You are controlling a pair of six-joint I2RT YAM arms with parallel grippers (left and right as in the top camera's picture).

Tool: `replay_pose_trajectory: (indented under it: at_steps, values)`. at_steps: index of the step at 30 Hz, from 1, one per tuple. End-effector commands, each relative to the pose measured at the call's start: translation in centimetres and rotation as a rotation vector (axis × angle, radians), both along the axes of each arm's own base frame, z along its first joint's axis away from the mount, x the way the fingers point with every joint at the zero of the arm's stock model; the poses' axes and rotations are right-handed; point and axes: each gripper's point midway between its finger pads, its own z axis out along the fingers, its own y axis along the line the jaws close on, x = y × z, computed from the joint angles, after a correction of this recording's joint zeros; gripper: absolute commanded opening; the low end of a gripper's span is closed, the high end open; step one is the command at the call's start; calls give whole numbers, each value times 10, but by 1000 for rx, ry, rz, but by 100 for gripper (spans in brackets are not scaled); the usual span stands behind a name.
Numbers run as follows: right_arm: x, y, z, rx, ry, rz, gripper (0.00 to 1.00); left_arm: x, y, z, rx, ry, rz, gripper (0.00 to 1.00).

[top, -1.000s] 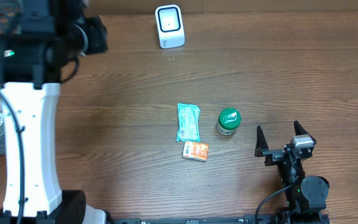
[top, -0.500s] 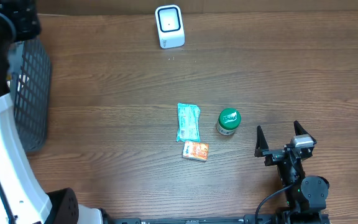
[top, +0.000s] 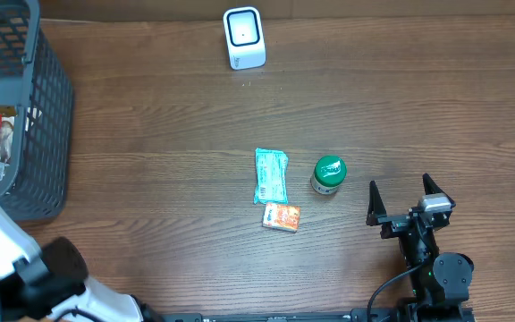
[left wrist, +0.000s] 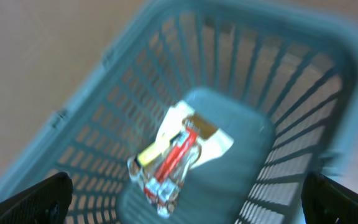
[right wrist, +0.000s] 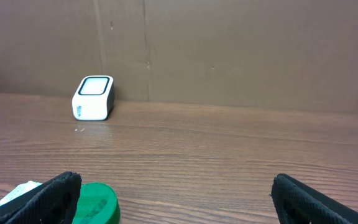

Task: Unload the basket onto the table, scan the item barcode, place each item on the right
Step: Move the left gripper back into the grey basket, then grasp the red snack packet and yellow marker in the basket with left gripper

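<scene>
Your left claw gapes empty over basket, packet inside; right claw open, idle; pouch, jar, box await scanner.

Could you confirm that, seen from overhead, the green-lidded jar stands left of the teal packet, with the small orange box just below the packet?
Not quite: the overhead view shows the green-lidded jar right of the teal packet, not left. The small orange box does lie just below the packet.
</scene>
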Motion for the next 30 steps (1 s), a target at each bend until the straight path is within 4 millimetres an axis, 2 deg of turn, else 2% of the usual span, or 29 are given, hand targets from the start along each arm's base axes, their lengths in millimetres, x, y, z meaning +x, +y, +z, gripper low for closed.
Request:
replay_pose_trajectory:
  at_steps: [1, 4, 7, 10, 12, 13, 23, 30]
  values:
    - [0, -1, -3, -8, -1, -7, 100, 3, 25, -52, -56, 128, 32, 100]
    - [0, -1, -3, -8, -1, -7, 100, 8, 46, -91, -87, 212, 33, 100]
    - [0, -1, -3, -8, -1, -7, 100, 12, 57, -118, -114, 259, 15, 100]
    - [0, -1, -3, -8, -1, -7, 100, 22, 59, -145, -161, 284, -73, 98]
    - [0, -1, -3, -8, -1, -7, 100, 33, 63, -179, -209, 311, -162, 96]
    - [0, -1, -3, -8, -1, -7, 100, 34, 67, -188, -212, 324, -167, 97]
    - [0, -1, -3, -8, -1, -7, 100, 50, 86, -262, -208, 422, -261, 97]
    - [0, -1, -3, -8, -1, -7, 100, 50, 99, -290, -214, 442, -268, 100]
